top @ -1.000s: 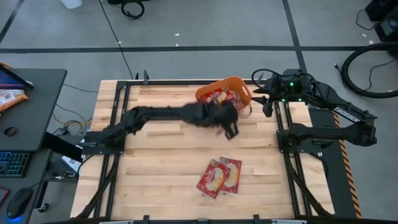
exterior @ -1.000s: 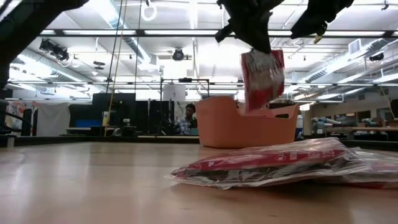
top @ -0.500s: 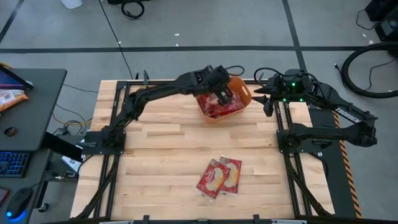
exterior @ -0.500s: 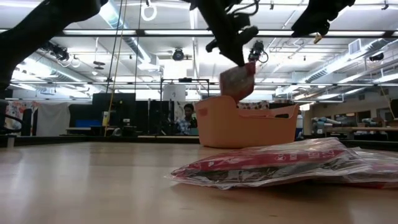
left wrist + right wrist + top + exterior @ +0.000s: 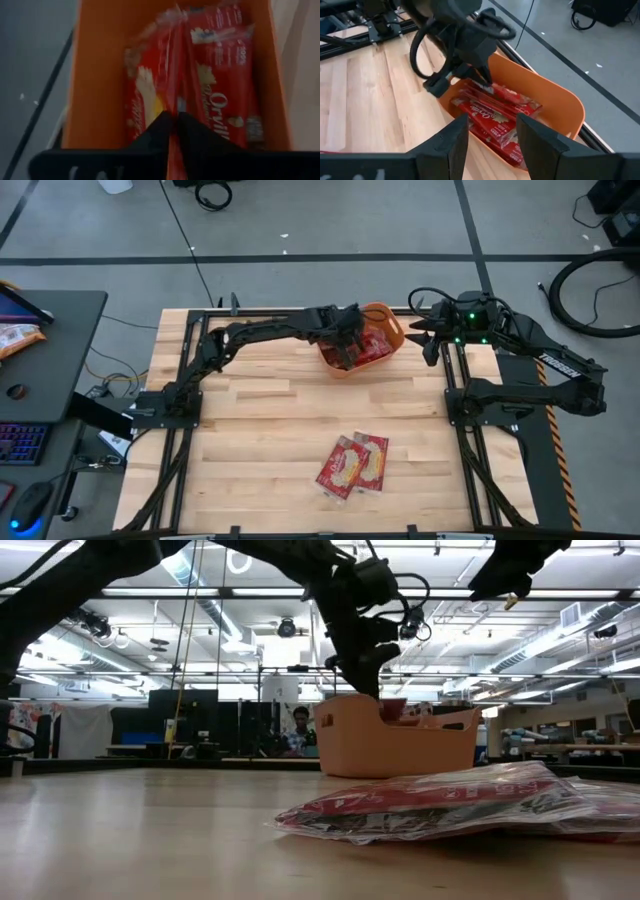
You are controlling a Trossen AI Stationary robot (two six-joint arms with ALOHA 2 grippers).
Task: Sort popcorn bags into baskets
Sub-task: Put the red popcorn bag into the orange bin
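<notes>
The orange basket (image 5: 388,321) stands near the table's far edge and holds several red popcorn bags (image 5: 220,85). My left gripper (image 5: 349,348) reaches down into the basket and is shut on one bag (image 5: 150,100); the low view shows it just above the rim (image 5: 362,685). More popcorn bags (image 5: 352,464) lie flat on the table toward the near edge, close to the low camera (image 5: 450,802). My right gripper (image 5: 492,145) hovers open to the right of the basket and touches nothing. My left gripper pinches the popcorn bag's upper edge (image 5: 172,107) between its two fingers, from above and pointing down into the basket. The bag stands on edge inside the basket, leaning among the other bags (image 5: 490,120).
The basket's near wall (image 5: 400,745) rises above the table. Bare wood lies between the basket and the loose bags. Metal frame rails (image 5: 190,380) run along the table's left and right sides. A desk with a keyboard (image 5: 20,442) stands left of the table.
My left gripper has carried a hanging popcorn bag from above the table's middle toward the far edge, over the basket, and then down into it. The bag, lifted clear a second ago, now sits inside the basket among the others.
</notes>
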